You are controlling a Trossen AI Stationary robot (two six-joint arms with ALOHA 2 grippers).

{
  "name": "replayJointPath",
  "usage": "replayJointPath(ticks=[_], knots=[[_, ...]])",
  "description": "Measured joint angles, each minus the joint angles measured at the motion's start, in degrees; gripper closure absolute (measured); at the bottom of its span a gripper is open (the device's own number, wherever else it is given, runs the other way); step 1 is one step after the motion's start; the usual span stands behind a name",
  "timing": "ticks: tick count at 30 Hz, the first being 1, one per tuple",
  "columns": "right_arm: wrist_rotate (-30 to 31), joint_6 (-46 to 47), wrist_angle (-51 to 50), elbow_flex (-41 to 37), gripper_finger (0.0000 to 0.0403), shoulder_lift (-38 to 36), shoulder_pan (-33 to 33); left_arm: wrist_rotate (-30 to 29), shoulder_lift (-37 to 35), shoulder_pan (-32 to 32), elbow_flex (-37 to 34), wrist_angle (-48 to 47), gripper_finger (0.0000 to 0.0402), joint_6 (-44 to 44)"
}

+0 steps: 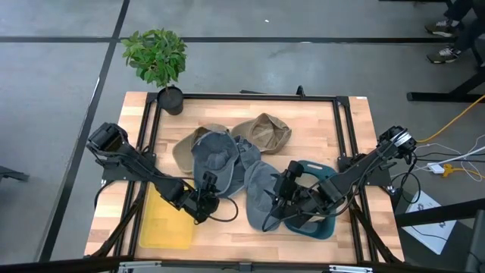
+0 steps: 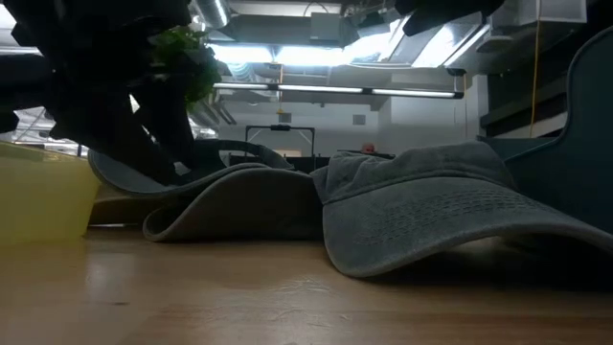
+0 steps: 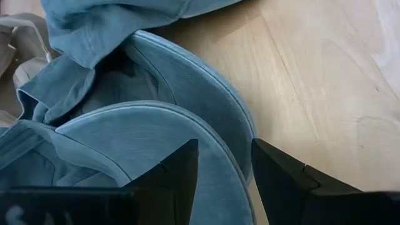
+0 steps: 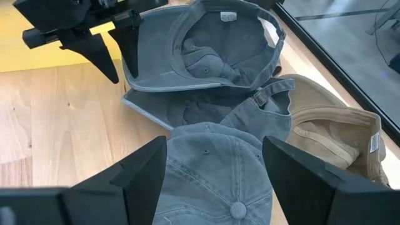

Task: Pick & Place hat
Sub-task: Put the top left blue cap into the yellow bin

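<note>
From above, a heap of caps lies mid-worktop, and the left gripper (image 1: 206, 199) sits at the brim of a blue-grey cap (image 1: 214, 155), beside a yellow tray (image 1: 167, 227) by the near edge. Its wrist camera shows the fingers (image 3: 181, 172) apart, straddling that brim's edge; it should seat deeper before closing. The right gripper (image 4: 215, 165) hangs partly open over a grey cap (image 4: 209, 169).
</note>
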Motion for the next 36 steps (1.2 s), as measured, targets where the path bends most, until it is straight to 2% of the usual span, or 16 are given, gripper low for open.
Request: replayJointPath(ticks=[9, 18, 21, 23, 27, 31, 34, 36], knots=[[0.02, 0.35, 0.46, 0.00, 0.0140, 0.00, 0.00, 0.00, 0.02, 0.04, 0.00, 0.03, 0.0258, -4.32], [0.25, -0.25, 1.36, 0.00, 0.0140, 0.00, -0.01, -0.06, -0.18, 0.04, 0.10, -0.15, 0.0258, -3.05], [2.85, -2.46, 1.37, 0.00, 0.0140, 0.00, -0.02, -1.62, -1.46, 0.76, 2.59, -2.43, 0.0258, -3.90], [4.97, -4.57, 1.36, 0.00, 0.0140, 0.00, -0.24, -3.68, -3.09, 1.74, 5.25, -7.78, 0.0259, -4.22], [6.02, -8.32, 1.31, 0.00, 0.0140, 0.00, -2.06, -9.43, -7.90, 4.64, 10.08, -19.30, 0.0259, -4.16], [5.76, -11.95, 1.03, 0.00, 0.0140, 0.00, -4.87, -13.33, -14.76, 11.26, 10.06, -26.58, 0.0259, -1.99], [5.66, -15.15, 0.66, 0.00, 0.0140, 0.00, -6.89, -12.86, -18.76, 16.99, 8.79, -27.77, 0.0259, -0.46], [5.66, -17.07, 0.29, 0.00, 0.0140, 0.00, -8.11, -9.88, -20.31, 20.58, 8.30, -27.79, 0.0259, -0.57]])
